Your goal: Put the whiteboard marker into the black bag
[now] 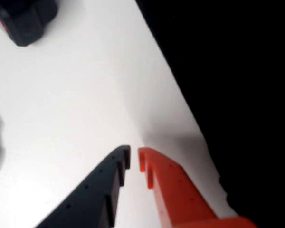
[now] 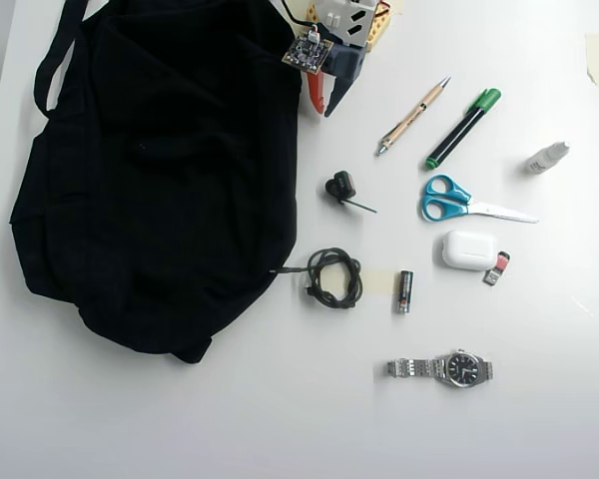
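Observation:
The whiteboard marker, black with a green cap, lies on the white table right of a tan pen in the overhead view. It is not in the wrist view. The black bag fills the left of the overhead view and shows as the dark mass on the right of the wrist view. My gripper is at the top, beside the bag's right edge and well left of the marker. In the wrist view the gripper has a dark finger and an orange finger almost touching, holding nothing, just above the table.
Blue-handled scissors, a white earbud case, a small white bottle, a small black object, a coiled cable, a black tube and a wristwatch lie right of the bag. A dark object sits top left in the wrist view.

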